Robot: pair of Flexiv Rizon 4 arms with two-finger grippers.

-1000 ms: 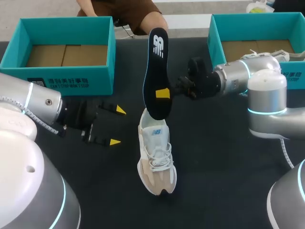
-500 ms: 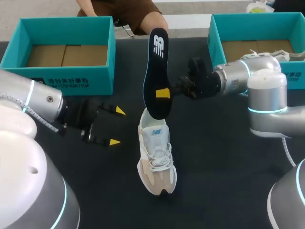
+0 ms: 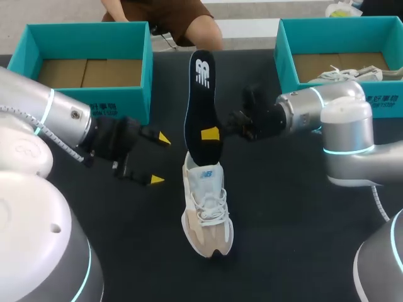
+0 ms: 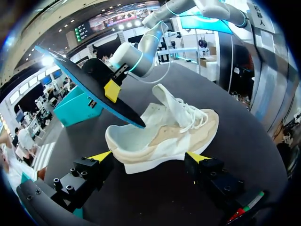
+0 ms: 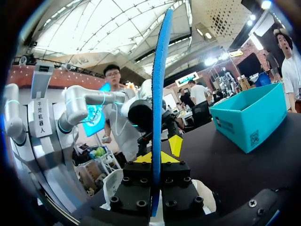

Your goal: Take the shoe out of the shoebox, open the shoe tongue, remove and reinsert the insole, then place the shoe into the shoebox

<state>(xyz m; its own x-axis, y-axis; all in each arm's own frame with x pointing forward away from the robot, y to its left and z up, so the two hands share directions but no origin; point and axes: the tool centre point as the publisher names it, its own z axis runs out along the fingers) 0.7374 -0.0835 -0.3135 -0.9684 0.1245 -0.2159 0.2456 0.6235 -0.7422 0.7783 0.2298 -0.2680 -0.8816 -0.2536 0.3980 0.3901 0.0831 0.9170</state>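
The shoe (image 3: 206, 207) is seen standing on its sole on the dark surface (image 3: 289, 220), toe towards the robot and tongue lifted; the dark insole (image 3: 200, 107) is held upright above its heel opening, lower end at the collar, though contact there cannot be told; the right jaws, on the right arm (image 3: 315, 107), are clenched on the insole's lower half, one yellow fingertip (image 3: 210, 133) being pressed to its face; the left jaws, on the left arm (image 3: 56, 116), are released and hang just beside the heel, apart from it; the shoe is seen ahead of them in the left wrist view; a teal shoebox (image 3: 88, 66) lies behind the left arm, and a second box (image 3: 283, 50), with another shoe (image 3: 349, 74) inside, behind the right.
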